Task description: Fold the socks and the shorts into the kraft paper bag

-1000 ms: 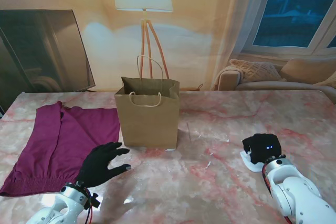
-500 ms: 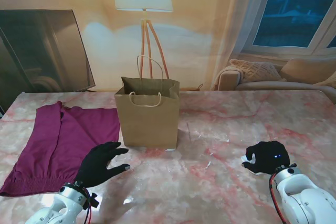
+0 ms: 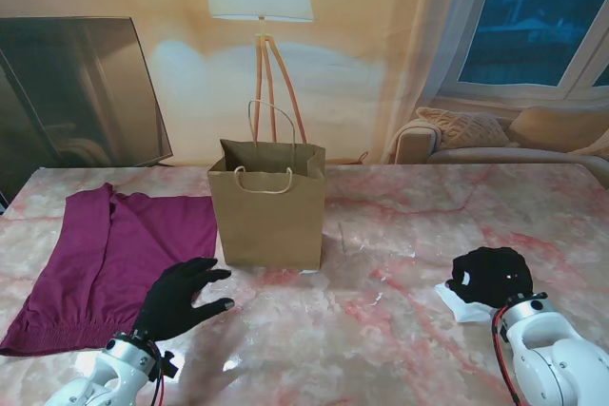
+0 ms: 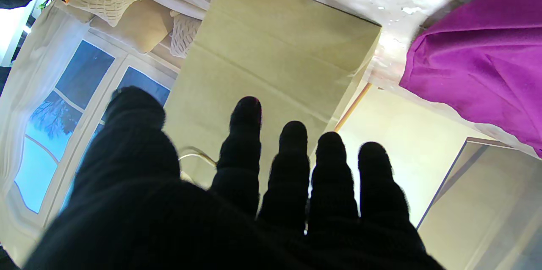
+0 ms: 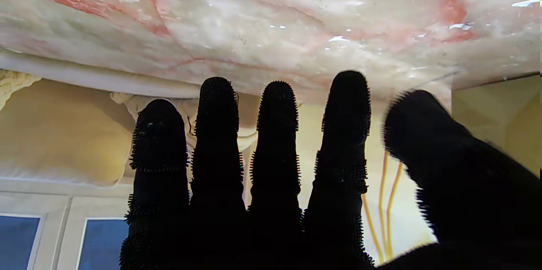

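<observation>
We see a pink-veined marble desk. The kraft paper bag stands upright mid-desk, the magenta shorts lie flat to its left, and a white sock lies partly under our right hand, fingers partly curled, side by side, holding nothing. Our left hand rests near the shorts, fingers spread. A floor lamp, dark screen, sofa and window stand behind.
</observation>
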`<state>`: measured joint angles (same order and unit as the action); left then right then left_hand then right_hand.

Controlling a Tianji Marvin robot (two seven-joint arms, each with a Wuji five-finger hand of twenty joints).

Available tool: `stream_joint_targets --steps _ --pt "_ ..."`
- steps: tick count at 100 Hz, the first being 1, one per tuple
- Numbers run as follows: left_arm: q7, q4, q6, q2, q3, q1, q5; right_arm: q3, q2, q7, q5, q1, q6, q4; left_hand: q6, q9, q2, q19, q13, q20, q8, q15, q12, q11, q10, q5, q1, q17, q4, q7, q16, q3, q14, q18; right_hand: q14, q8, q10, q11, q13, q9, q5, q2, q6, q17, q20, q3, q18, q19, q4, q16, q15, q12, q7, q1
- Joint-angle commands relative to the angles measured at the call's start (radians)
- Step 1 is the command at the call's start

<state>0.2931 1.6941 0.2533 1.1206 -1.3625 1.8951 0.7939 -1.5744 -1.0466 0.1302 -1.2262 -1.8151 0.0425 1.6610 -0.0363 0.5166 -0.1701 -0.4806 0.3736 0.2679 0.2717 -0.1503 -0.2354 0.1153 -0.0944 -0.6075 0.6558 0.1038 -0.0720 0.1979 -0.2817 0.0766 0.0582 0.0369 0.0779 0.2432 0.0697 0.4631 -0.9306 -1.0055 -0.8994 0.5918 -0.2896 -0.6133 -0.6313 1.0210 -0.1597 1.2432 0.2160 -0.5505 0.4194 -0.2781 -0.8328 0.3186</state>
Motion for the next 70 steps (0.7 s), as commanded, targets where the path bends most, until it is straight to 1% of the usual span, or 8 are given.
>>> stream_joint_targets --steps 1,7,17,26,39,50,60,70 --pt "-0.001 0.005 -0.001 -0.001 0.004 0.003 0.0 0.006 -0.001 -0.003 -0.023 0.003 -0.01 -0.01 0.021 -0.031 0.03 0.011 -0.02 -0.011 0.021 0.018 0.009 -0.018 0.031 -0.019 0.021 -0.002 0.055 0.014 0.011 -0.024 -0.029 -0.016 -0.01 -0.038 -0.005 -0.017 -0.035 0.013 0.101 0.07 -0.011 -0.011 0.048 0.115 -0.009 -0.035 0.059 0.036 -0.041 0.017 -0.032 0.082" --pt "0.001 0.003 -0.001 -0.001 0.006 0.002 0.0 0.015 0.003 -0.014 -0.04 0.017 -0.016 -0.022 0.02 -0.031 0.03 0.01 -0.02 -0.011 0.021 0.018 0.009 -0.018 0.031 -0.019 0.021 -0.002 0.055 0.014 0.011 -0.024 -0.029 -0.016 -0.032 -0.007 0.006 -0.032 -0.013 0.046 0.144 0.072 0.022 -0.007 0.072 0.205 -0.005 -0.056 0.042 0.068 -0.081 0.024 0.076 0.134" --pt "0.006 0.001 -0.001 0.0 0.01 0.001 0.001 0.043 0.014 -0.029 -0.085 0.056 -0.02 -0.068 0.019 -0.03 0.029 0.01 -0.019 -0.01 0.021 0.018 0.009 -0.018 0.032 -0.018 0.022 -0.001 0.055 0.014 0.01 -0.024 -0.029 -0.016 -0.077 0.088 0.028 -0.051 0.046 0.11 0.203 0.085 0.05 0.016 0.083 0.273 0.006 -0.097 -0.08 0.105 -0.136 0.028 0.223 0.17" --pt "0.009 0.001 0.0 0.0 0.011 0.001 0.002 0.081 0.025 -0.051 -0.107 0.101 -0.021 -0.126 0.019 -0.03 0.028 0.01 -0.018 -0.011 0.021 0.018 0.009 -0.018 0.032 -0.02 0.022 -0.002 0.055 0.014 0.01 -0.024 -0.03 -0.015 -0.091 0.096 0.039 -0.071 0.104 0.178 0.295 0.167 0.065 0.043 0.086 0.287 0.009 -0.141 -0.072 0.127 -0.171 0.032 0.26 0.186" --pt "0.008 0.004 0.002 -0.001 0.007 0.004 0.005 0.137 0.037 -0.114 -0.111 0.157 -0.031 -0.2 0.02 -0.028 0.027 0.01 -0.017 -0.011 0.021 0.017 0.009 -0.017 0.033 -0.021 0.022 -0.002 0.055 0.015 0.01 -0.024 -0.029 -0.015 -0.036 0.056 0.029 -0.094 0.182 0.33 0.491 0.218 0.107 0.095 0.068 0.272 0.003 -0.185 -0.065 0.126 -0.177 0.036 0.315 0.173" --pt "0.003 0.008 0.0 -0.001 0.002 0.009 0.006 0.182 0.043 -0.124 -0.106 0.196 -0.044 -0.258 0.019 -0.028 0.028 0.011 -0.017 -0.011 0.021 0.017 0.009 -0.017 0.036 -0.021 0.022 -0.002 0.055 0.015 0.01 -0.023 -0.031 -0.015 -0.009 0.022 0.023 -0.068 0.16 0.377 0.576 0.263 0.145 0.085 0.022 0.24 0.001 -0.165 -0.051 0.096 -0.139 0.025 0.323 0.146" --pt "0.001 0.01 -0.002 -0.001 0.0 0.011 0.006 0.208 0.046 -0.149 -0.09 0.217 -0.046 -0.286 0.02 -0.028 0.027 0.01 -0.016 -0.011 0.021 0.017 0.009 -0.017 0.038 -0.022 0.022 -0.002 0.055 0.015 0.011 -0.023 -0.033 -0.015 -0.029 -0.011 0.064 0.096 0.124 0.342 0.605 0.304 0.179 0.056 -0.052 0.216 0.025 -0.106 -0.041 0.004 -0.058 -0.048 0.311 0.129" --pt "0.002 0.011 -0.004 -0.001 0.0 0.012 0.005 0.225 0.051 -0.146 -0.106 0.229 -0.042 -0.304 0.02 -0.026 0.028 0.011 -0.016 -0.011 0.021 0.018 0.009 -0.016 0.038 -0.024 0.022 -0.002 0.055 0.016 0.011 -0.023 -0.034 -0.015 -0.059 -0.007 0.137 0.381 0.065 0.252 0.539 0.348 0.18 -0.003 -0.08 0.228 0.032 -0.046 -0.035 -0.168 0.118 -0.265 0.28 0.128"
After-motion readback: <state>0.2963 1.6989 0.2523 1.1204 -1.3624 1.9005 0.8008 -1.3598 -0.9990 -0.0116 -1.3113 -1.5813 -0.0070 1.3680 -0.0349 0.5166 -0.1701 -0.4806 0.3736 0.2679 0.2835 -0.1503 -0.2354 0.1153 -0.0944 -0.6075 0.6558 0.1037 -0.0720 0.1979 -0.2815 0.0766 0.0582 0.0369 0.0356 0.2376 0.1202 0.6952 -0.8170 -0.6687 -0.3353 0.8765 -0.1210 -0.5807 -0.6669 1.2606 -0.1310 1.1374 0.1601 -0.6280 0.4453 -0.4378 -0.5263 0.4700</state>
